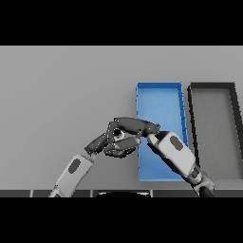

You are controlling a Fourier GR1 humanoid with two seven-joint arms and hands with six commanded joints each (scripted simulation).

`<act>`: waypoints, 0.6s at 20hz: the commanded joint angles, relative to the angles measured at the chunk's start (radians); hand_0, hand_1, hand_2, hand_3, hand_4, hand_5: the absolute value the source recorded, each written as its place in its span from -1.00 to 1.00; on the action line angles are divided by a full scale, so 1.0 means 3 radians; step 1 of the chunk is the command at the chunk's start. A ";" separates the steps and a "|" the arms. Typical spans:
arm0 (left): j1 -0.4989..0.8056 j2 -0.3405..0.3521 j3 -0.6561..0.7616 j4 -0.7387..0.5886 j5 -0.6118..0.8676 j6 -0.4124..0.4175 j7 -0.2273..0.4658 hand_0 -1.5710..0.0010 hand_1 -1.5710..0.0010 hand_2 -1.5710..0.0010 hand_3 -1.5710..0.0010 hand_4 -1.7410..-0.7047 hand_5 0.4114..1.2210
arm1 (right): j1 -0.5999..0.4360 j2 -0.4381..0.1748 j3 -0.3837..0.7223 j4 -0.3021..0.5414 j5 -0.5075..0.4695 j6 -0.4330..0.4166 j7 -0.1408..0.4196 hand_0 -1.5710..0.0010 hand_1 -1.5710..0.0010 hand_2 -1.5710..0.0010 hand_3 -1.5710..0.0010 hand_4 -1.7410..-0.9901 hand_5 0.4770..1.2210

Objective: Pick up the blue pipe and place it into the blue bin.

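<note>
Blue pipe: I can't make it out as a blue thing anywhere on the table; all I catch is a small pale round end [119, 135] peeking out between the two hands, which I judge to be part of the right hand.
Where it sits: just off the blue bin's left wall, toward the table's near edge, not over the bin's floor.
Right hand: right hand [135, 126] reaches left across the bin's left wall, fingers curled, thumb underneath. I read that as a grip, though the object is hidden.
Left hand: left hand [102, 141] comes in from the near-left, fingers bent and crowding against the right hand's fingers at the same spot. Whether it actually clasps anything, I cannot tell.
Blue bin: blue bin [161, 102] lies toward the table's right side, long axis running far to near, floor bare as far as I see; the right forearm covers its near-right part.
Grey bin: dark grey bin [232, 128] sits just beside the blue one, toward the table's right edge.
Table: grey table [61, 95].
Progress: pick looks made or nearly made; the carry rightward over the wall and the release are left.
</note>
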State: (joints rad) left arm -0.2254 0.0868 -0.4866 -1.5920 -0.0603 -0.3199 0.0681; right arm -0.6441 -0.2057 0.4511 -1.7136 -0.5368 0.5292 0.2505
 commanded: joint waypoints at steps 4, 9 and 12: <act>0.0051 0.0008 -0.0012 -0.0057 0.0022 -0.0001 0.0083 0.98 0.98 0.98 0.98 0.60 -0.68 | -0.0166 -0.0048 -0.0101 -0.0002 -0.0928 -0.0233 0.0497 -1.00 -1.00 -1.00 -1.00 -0.33 1.00; 0.0040 -0.0003 -0.0009 -0.0092 0.0051 0.0010 0.0225 0.99 0.99 0.99 0.99 0.57 -0.79 | -0.0821 -0.0282 -0.0408 0.0006 -0.1597 -0.0640 0.0669 -1.00 -1.00 -1.00 -1.00 -0.34 1.00; 0.0043 0.0069 0.0021 -0.0110 0.0073 -0.0034 0.0191 1.00 1.00 1.00 1.00 0.58 -0.81 | -0.1245 -0.0386 -0.0573 0.0274 -0.1689 -0.0603 0.0522 -1.00 -1.00 -1.00 -1.00 -0.35 1.00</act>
State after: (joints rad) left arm -0.2127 0.1079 -0.4802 -1.6250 -0.0386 -0.3299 0.1260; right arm -1.0190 -0.3223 0.2784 -1.6308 -1.0451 0.3472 0.4046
